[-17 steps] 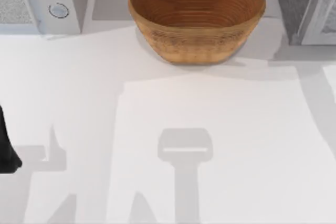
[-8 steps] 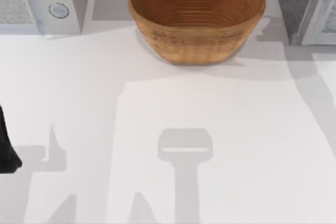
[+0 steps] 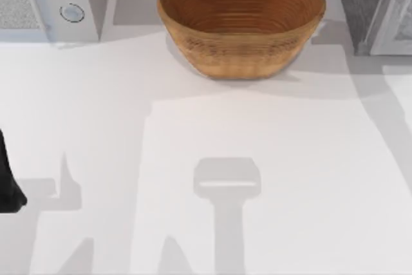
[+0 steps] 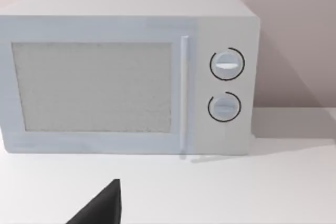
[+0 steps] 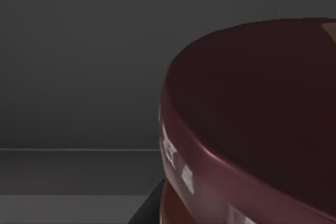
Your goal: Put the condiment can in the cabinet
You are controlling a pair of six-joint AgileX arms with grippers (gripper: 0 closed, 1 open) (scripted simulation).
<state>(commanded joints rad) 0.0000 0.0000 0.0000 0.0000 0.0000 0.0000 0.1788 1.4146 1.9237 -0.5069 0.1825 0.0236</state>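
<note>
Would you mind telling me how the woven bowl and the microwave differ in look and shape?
The woven bowl is brown with ribbed, coiled walls; the microwave is pale grey and smooth. The bowl is rounded and open at the top; the microwave is a closed box with a speckled door and two round dials. Both stand along the white table's far edge, the microwave at the left corner.

You face a plain white tabletop (image 3: 96, 94) crossed by soft grey shadows, backed by a pale pinkish wall (image 4: 283, 35)
</note>
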